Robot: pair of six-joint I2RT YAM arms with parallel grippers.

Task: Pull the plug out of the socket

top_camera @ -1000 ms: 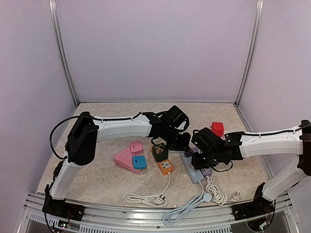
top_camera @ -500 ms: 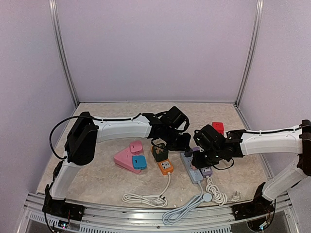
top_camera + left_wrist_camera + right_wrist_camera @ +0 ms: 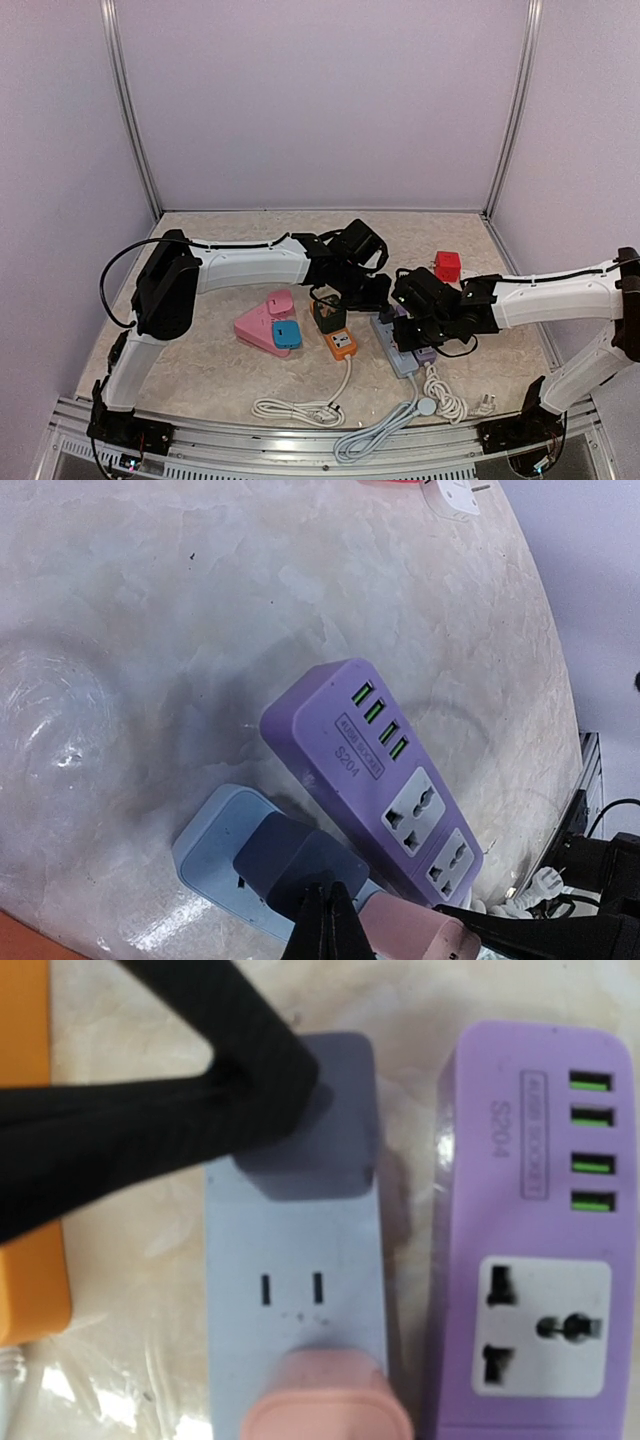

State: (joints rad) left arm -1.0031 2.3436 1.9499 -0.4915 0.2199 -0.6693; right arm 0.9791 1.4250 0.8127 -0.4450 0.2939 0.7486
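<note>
A light blue power strip (image 3: 397, 352) lies mid-table with a dark grey-blue plug (image 3: 300, 865) at its far end and a pink plug (image 3: 415, 935) further along. My left gripper (image 3: 378, 298) is shut, and its tips (image 3: 328, 905) rest on the dark plug. They show as black fingers (image 3: 240, 1090) in the right wrist view. My right gripper (image 3: 412, 322) grips the pink plug (image 3: 325, 1400). One of its fingers (image 3: 540, 935) lies along the plug's side and the other is hidden. An empty socket (image 3: 290, 1288) sits between the two plugs.
A purple strip (image 3: 425, 345) with green USB ports lies right beside the blue one (image 3: 540, 1210). An orange socket (image 3: 340, 343), a dark green block (image 3: 328, 313), pink and blue adapters (image 3: 265, 325), a red box (image 3: 447, 265) and white cables (image 3: 300, 408) surround them.
My right gripper has stayed on the pink plug. The left arm has stayed in place on the dark plug.
</note>
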